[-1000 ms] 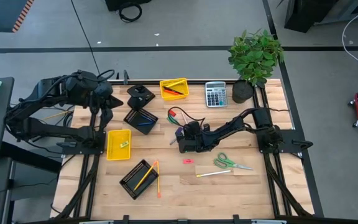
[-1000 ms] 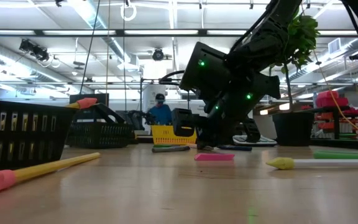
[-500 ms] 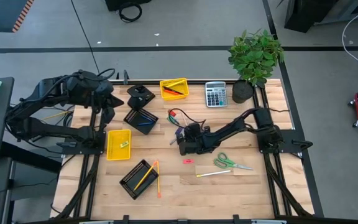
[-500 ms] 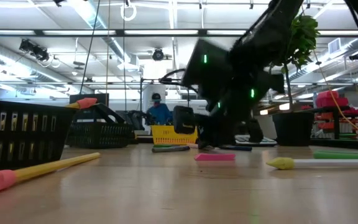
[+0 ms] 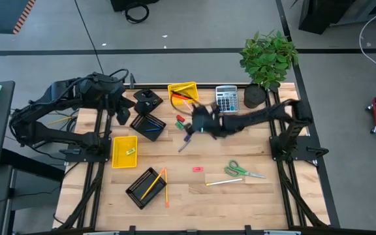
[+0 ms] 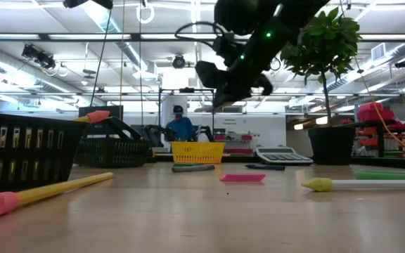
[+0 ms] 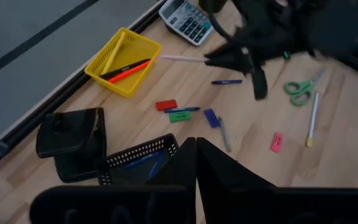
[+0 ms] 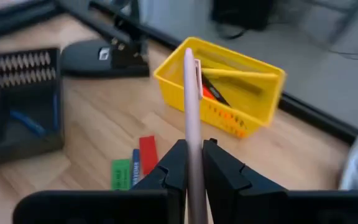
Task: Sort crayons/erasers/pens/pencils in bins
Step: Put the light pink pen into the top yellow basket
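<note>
R tool (image 8: 193, 163) is up in the air, above the tabletop (image 5: 240, 196), and holds a thin pale stick (image 8: 192, 118) between its fingers, prob. a pencil; the stick points out ahead of the tool toward the yellow bin (image 8: 229, 93), which is just in front of it. In this bin lie a yellow pencil, a black pen and a red one. Below the tool, on the wood, are a red eraser (image 8: 148, 152), a green eraser (image 8: 121, 173) and a blue crayon between them, all close together. To one side of the tool is a black mesh bin (image 8: 17, 106) with two blue sticks inside.

L tool (image 7: 196, 163) is narrow, fingers pressed together, nothing in it. It hangs over the near edge of the same mesh bin (image 7: 135, 163), w/ a black stapler-like thing (image 7: 70, 134) beside it.

Farther from both tools: 2nd yellow bin (image 5: 124, 151) w/ a small green eraser, 2nd mesh bin (image 5: 143, 187) w/ one yellow pencil, another yellow pencil lying at its side. Pink eraser (image 5: 197, 169), green scissors (image 5: 240, 172) and a pale pencil (image 5: 224, 182) lie free on the tabletop. Calculator (image 5: 226, 99) and plant (image 5: 268, 62) are behind the R arm.
</note>
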Robot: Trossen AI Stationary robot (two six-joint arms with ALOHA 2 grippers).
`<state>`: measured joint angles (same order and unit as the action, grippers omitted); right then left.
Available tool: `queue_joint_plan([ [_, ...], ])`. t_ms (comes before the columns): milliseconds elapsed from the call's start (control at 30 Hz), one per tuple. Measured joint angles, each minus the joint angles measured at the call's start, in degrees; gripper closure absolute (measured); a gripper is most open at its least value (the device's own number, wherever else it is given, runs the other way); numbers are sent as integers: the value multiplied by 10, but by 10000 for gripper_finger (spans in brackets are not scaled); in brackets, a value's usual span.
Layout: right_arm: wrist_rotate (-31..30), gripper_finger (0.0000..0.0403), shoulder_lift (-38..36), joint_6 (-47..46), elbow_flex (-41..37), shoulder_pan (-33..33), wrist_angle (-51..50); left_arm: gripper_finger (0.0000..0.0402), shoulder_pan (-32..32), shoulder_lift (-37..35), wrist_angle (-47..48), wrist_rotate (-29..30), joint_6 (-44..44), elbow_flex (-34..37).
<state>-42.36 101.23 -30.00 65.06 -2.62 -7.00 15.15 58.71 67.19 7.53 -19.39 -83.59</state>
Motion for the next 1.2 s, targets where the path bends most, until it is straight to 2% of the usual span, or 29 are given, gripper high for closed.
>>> queue_joint_plan([
  [133, 220, 356, -9, 142, 0, -91, 5, 375, 0, 17, -2, 8, -25, 0],
  [233, 320, 356, -8, 222, 0, -151, 10, 374, 0, 34, -7, 10, -25, 0],
  [500, 404, 356, -4, 325, 61, -245, -2, 388, 0, 55, -6, 10, -49, 0],
  [700, 524, 356, 42, 255, 154, -305, -103, 381, 0, 55, -9, 10, -86, 0],
  [900, 548, 356, 95, 285, 231, -317, -141, 377, 0, 55, -19, 14, -82, 0],
  [1000, 576, 356, 122, 268, 260, -321, -145, 383, 0, 55, -20, 15, -83, 0],
  [1200, 589, 356, 159, 265, 275, -318, -146, 386, -14, 55, -20, 15, -88, 0],
])
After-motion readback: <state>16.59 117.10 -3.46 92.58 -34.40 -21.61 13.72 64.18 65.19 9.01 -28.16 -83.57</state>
